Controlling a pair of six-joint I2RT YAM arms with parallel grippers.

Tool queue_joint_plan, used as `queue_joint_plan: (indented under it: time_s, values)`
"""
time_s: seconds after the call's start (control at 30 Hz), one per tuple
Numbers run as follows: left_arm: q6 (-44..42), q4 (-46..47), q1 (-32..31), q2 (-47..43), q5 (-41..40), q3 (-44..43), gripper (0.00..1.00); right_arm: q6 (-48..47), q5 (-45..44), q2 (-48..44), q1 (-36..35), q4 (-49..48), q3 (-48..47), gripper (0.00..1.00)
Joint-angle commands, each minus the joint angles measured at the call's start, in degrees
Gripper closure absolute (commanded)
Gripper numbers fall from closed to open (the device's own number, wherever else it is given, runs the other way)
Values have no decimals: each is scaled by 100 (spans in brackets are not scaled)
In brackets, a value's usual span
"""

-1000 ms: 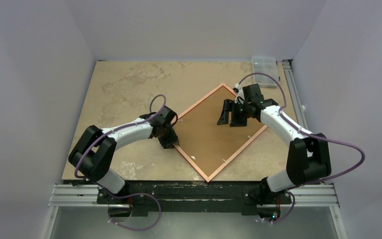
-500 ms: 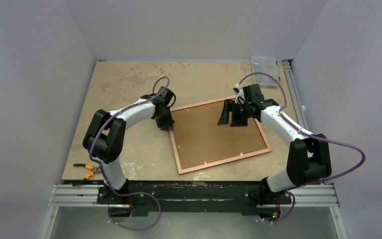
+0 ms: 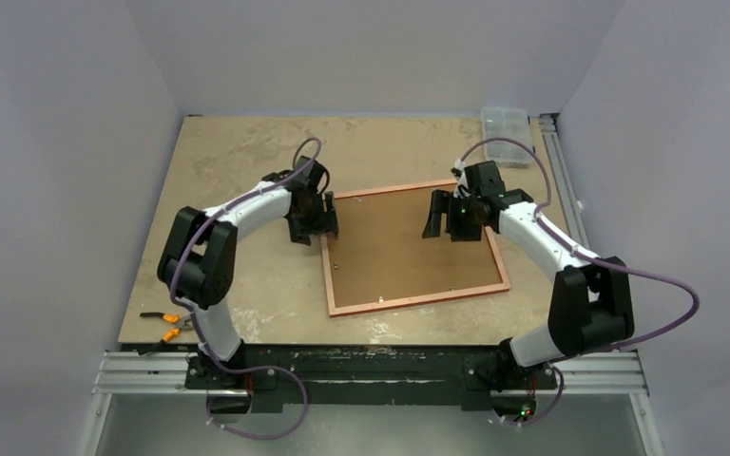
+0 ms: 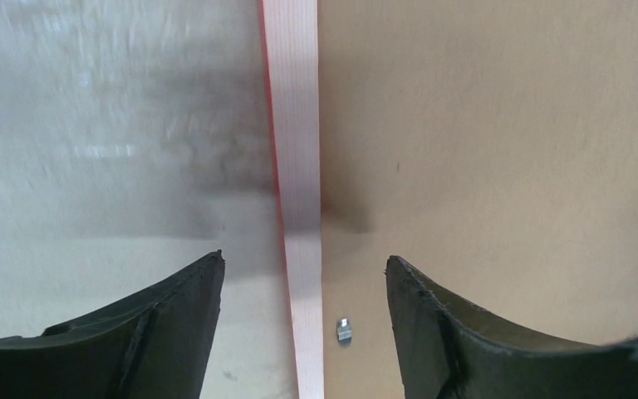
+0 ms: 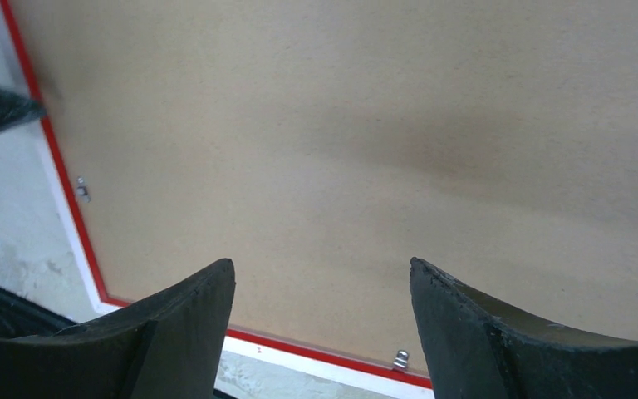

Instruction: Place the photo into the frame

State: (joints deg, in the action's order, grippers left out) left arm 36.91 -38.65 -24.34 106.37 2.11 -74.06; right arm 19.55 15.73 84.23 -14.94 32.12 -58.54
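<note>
A tan, mottled, stone-patterned rectangular tabletop (image 3: 238, 161) fills the middle of the overhead view, closed in by plain pale grey walls (image 3: 57, 142) at 9, 12 and 3 o'clock. A plain brown rectangular backing board (image 3: 404, 252) lies flat just right of the table's centre, toward 4 o'clock. A small clear plastic lidded box (image 3: 505, 123) sits in the far corner at 1 o'clock. A pair of orange-handled pliers (image 3: 165, 318) lies at 8 o'clock, at the near left edge. Silver aluminium rails (image 3: 152, 372) run along the near side at 6 o'clock.
</note>
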Motion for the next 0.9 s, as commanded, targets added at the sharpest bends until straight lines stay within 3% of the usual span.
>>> queue_joint_plan:
  time_s: [0.0,0.17,0.33,0.53,0.7,0.87]
  values:
    - [461,669,26,-1050,843,876,29,236,-881,-313,134,-38,89,20]
    - [869,1332,26,-1621,1545,1898,26,531,-2020,-513,440,-138,150,3]
    - [1027,1598,26,-1924,1840,2377,23,646,-2675,-465,1028,-84,212,1]
    - [1142,1867,18,-1927,1915,2549,22,738,-1748,113,1985,-670,643,2]
    - [1154,2008,17,-1717,1900,2506,23,600,-809,697,2037,-804,674,2]
    - [1013,1782,-2,-1433,1670,2164,23,501,-183,696,1986,-984,1018,3]
